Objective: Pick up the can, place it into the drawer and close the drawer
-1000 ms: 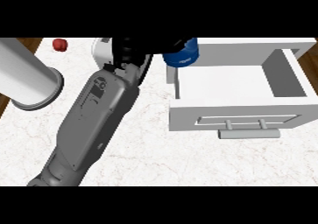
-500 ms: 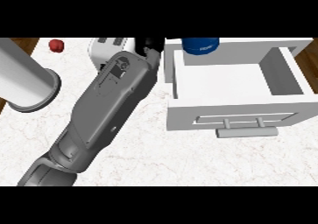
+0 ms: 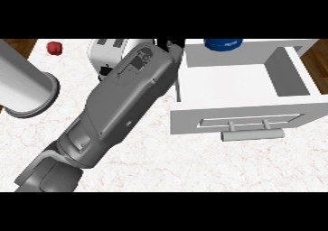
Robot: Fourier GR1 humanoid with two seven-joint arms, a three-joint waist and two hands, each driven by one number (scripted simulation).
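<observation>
— Any lettering showing on the blue can (image 3: 223,43) up at the top edge?

— Nothing readable; only small, blurred white lettering shows.

— The white drawer (image 3: 246,120) front, any label or number?

— None, just a recessed panel and a handle.

— The grey forearm (image 3: 119,108) crossing the surface?

— Moulded outlines and a round mark near the wrist, but no legible letters or digits. No readable text anywhere in this view.
</observation>
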